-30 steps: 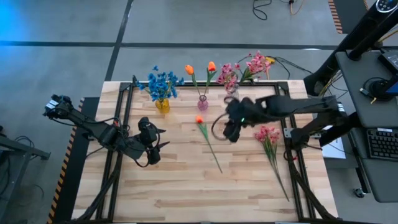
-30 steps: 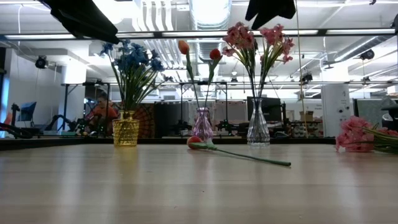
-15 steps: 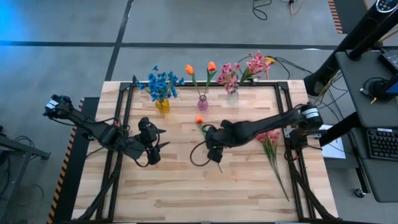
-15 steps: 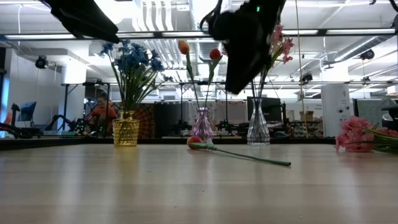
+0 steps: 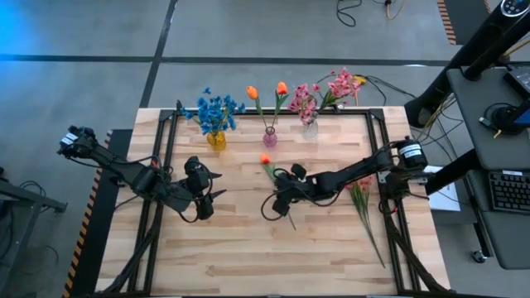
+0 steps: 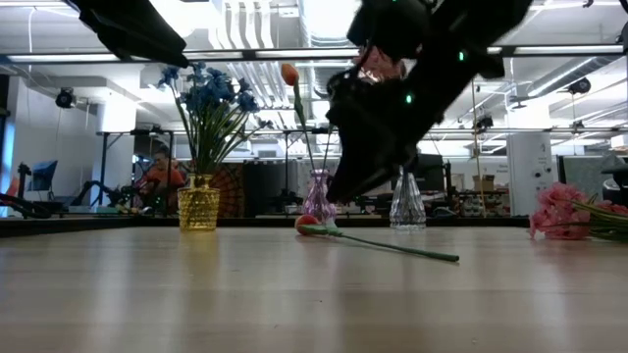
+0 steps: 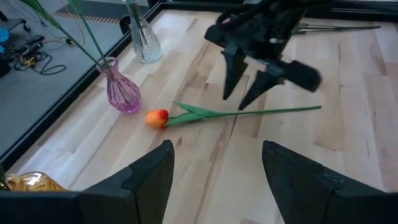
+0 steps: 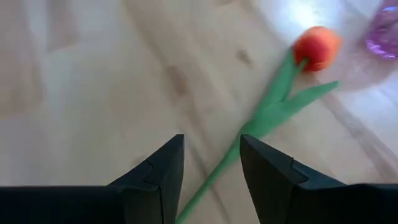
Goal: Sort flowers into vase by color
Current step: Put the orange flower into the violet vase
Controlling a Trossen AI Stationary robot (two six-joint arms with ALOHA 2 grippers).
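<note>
No brand, label or writing could be read on anything. The right gripper (image 5: 282, 201) hung low over the pale planked wooden table (image 5: 248, 248), its two dark, wedge-shaped fingers (image 7: 231, 78) spread apart and holding nothing. Beneath and between them lay the orange tulip (image 8: 316, 46), a smooth rounded bud on a thin green stem with a pointed leaf, flat on the wood. Beyond the bud stood a bulbous purple glass vase (image 7: 124, 95) with two orange tulips (image 5: 252, 93), a faceted amber vase (image 6: 198, 204) of blue flowers (image 5: 217, 109) and a clear flared vase (image 6: 407, 206) of pink sprays (image 5: 339, 85). Another pink spray (image 5: 358, 180) lay beside the right arm. The left gripper (image 5: 204, 204) waited well apart, fingers spread.
</note>
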